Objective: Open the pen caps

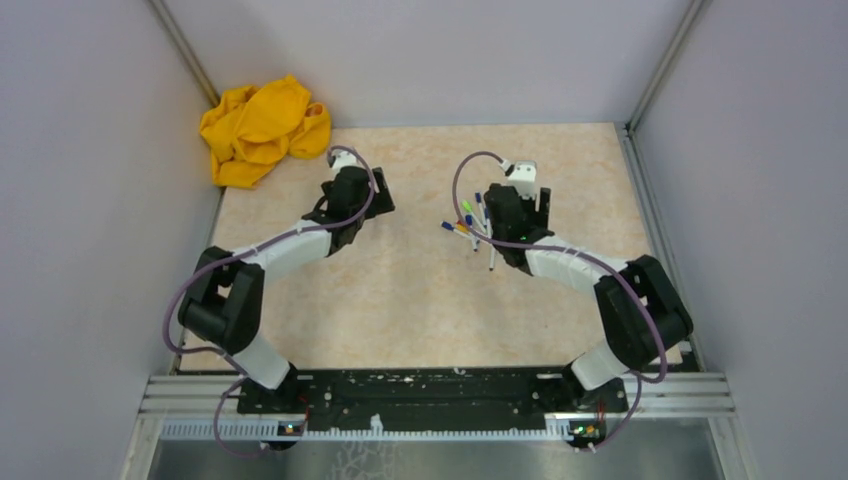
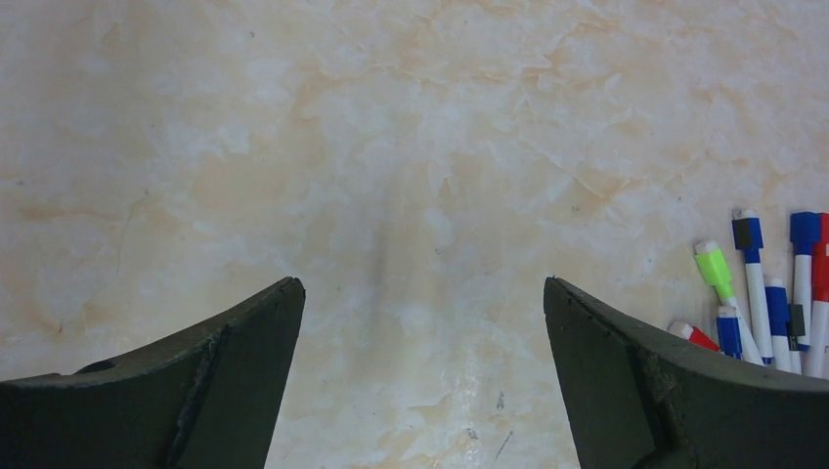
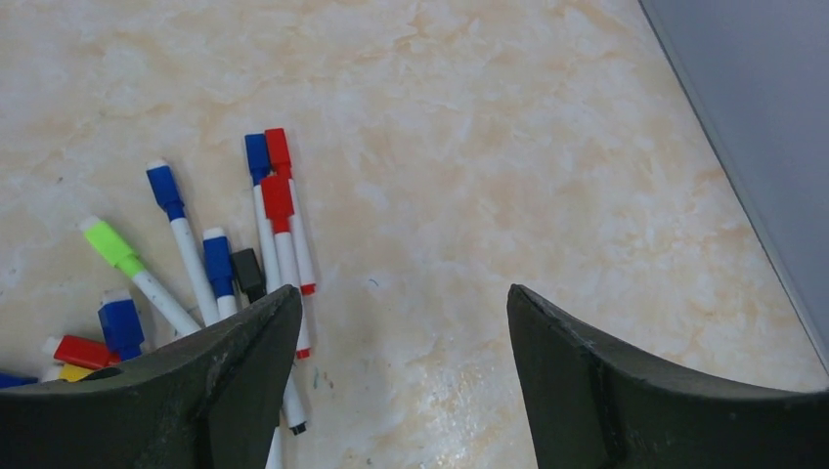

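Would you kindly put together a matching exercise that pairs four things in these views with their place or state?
Things:
1. yellow cloth
2. green pen cap
3. left tool
4. pens

Place or state:
a. lying in a loose pile by the right tool
b. crumpled in the far left corner
c. open above the tabletop
d. fitted on a white barrel

Pairs: 1-b, 2-d, 3-c, 4-a

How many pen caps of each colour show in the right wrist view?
Blue caps: 5 (one cut off at the left edge)
Red caps: 3
Green cap: 1
Black cap: 1
Yellow cap: 1
Total: 11 showing; others may be hidden.
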